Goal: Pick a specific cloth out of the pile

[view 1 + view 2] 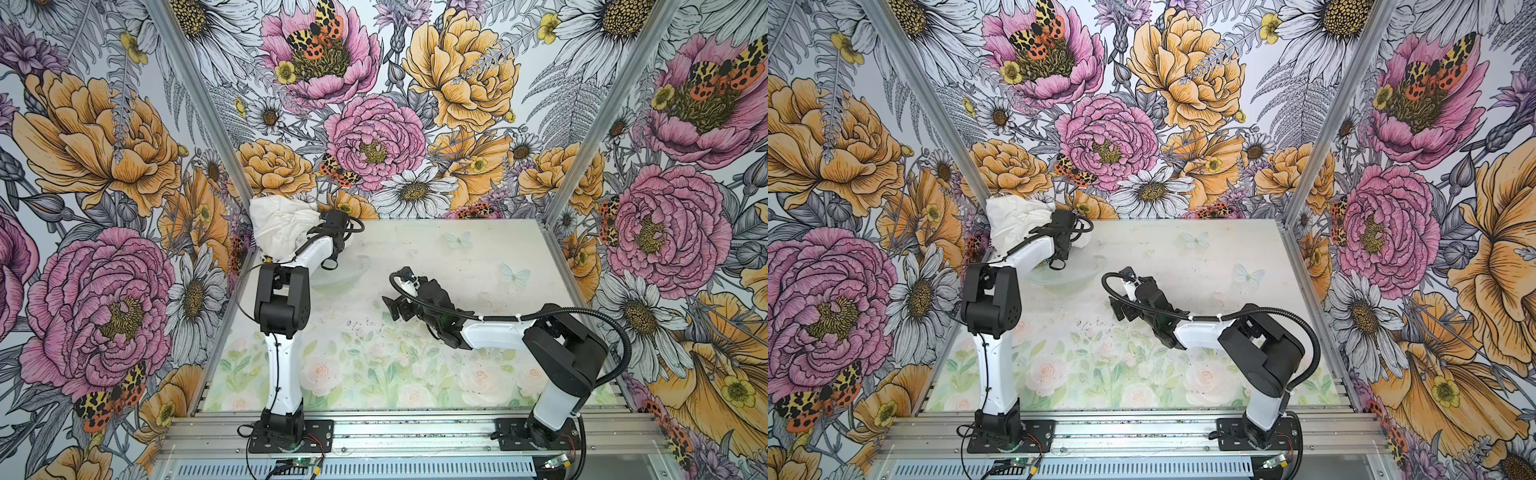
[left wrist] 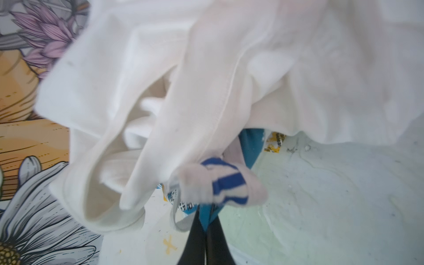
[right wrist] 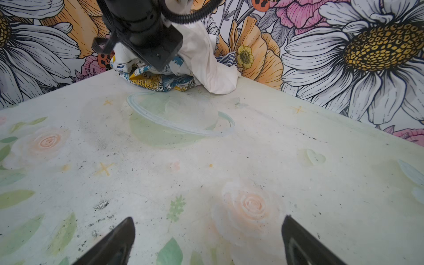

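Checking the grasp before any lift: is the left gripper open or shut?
Shut. In the left wrist view the fingers of the left gripper meet, pinching a blue fold of the cloth.

Pile: heaped in the far left corner of the table. Mostly one plain white cloth, crumpled and bunched high; narrow dark-and-white striped cloth showing at its edge.

Cloth: thin, white, printed with blue, yellow and black blotches. Crumpled at the foot of the pile, resting on the table, largely covered by white folds. One blue fold pinched between the closed fingers of the left hand.
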Tool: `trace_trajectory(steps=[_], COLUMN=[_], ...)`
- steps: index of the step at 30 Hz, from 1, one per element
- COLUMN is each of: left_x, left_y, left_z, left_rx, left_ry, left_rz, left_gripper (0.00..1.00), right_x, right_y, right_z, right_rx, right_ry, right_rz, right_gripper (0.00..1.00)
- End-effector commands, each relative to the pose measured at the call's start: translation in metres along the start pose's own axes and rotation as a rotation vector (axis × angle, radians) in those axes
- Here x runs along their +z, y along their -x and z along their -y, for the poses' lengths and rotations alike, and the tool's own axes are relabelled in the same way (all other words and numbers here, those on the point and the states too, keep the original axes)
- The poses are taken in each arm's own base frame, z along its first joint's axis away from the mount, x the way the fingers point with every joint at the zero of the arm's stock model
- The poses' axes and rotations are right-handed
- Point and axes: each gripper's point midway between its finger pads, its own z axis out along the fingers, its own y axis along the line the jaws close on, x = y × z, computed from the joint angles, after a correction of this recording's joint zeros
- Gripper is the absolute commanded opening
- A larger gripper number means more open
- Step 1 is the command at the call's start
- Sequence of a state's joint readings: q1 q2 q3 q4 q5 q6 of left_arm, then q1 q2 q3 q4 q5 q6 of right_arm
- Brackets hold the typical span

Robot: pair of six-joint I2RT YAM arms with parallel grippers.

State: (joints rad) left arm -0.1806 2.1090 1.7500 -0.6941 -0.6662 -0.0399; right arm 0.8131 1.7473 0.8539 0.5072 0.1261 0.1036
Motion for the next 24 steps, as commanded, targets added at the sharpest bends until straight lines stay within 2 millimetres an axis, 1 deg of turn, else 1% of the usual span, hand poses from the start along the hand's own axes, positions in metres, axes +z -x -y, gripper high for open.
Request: trace_trajectory(steps=[1,5,8,9,10,11,13,15,17,18,19,20,21,22,23,24], left_x=[-0.057,-0.108,-0.147,-0.157,-0.181,-0.202,-0.232,-0.265,-0.306,-0.329,-0.34,-0.366,-0.391,-0.417,-0.44,-0.459], left_y=[0.055,0.1,0.132,0.14,0.15,0.16,0.174,0.19,0.209,0.216,0.227,0.233,0.237,0.238,0.237,0.235], left_z=[-0.056,-0.107,-0.139,-0.146,-0.161,-0.17,-0.184,-0.188,-0.173,-0.166,-0.135,-0.111,-0.087,-0.062,-0.041,-0.023], left_rx=[-0.126,-0.268,-0.35,-0.368,-0.405,-0.428,-0.467,-0.488,-0.478,-0.467,-0.417,-0.368,-0.315,-0.263,-0.228,-0.201], left_ry=[0.02,-0.027,-0.055,-0.058,-0.069,-0.089,-0.105,-0.155,-0.286,-0.348,-0.438,-0.55,-0.67,-0.786,-0.874,-0.939], left_rz=[0.163,0.3,0.409,0.437,0.492,0.54,0.614,0.694,0.792,0.84,0.868,0.918,0.965,1.007,1.044,1.074], left_gripper=[0.0,0.0,0.0,0.0,0.0,0.0,0.0,0.0,0.0,0.0,0.0,0.0,0.0,0.0,0.0,0.0], right_x=[-0.005,-0.004,-0.004,-0.004,-0.004,-0.005,-0.005,-0.005,-0.006,-0.006,-0.006,-0.008,-0.01,-0.013,-0.016,-0.019], right_y=[0.026,0.025,0.024,0.024,0.024,0.025,0.025,0.026,0.026,0.026,0.025,0.023,0.021,0.017,0.011,0.007], right_z=[-0.001,-0.002,-0.002,-0.002,-0.001,-0.002,-0.001,0.0,0.005,0.012,0.023,0.029,0.053,0.07,0.086,0.097], right_rx=[-0.007,-0.005,-0.003,-0.003,-0.003,-0.005,-0.005,-0.003,0.011,0.031,0.056,0.089,0.132,0.179,0.225,0.262], right_ry=[-0.001,0.003,0.005,0.004,0.002,0.002,-0.001,-0.005,-0.033,-0.065,-0.108,-0.135,-0.197,-0.247,-0.288,-0.315], right_rz=[0.062,0.061,0.058,0.058,0.058,0.061,0.062,0.064,0.065,0.066,0.064,0.064,0.063,0.056,0.044,0.038], right_gripper=[1.0,0.99,0.99,1.0,1.0,1.0,1.0,0.99,0.99,0.99,0.99,1.0,1.0,1.0,1.0,0.99])
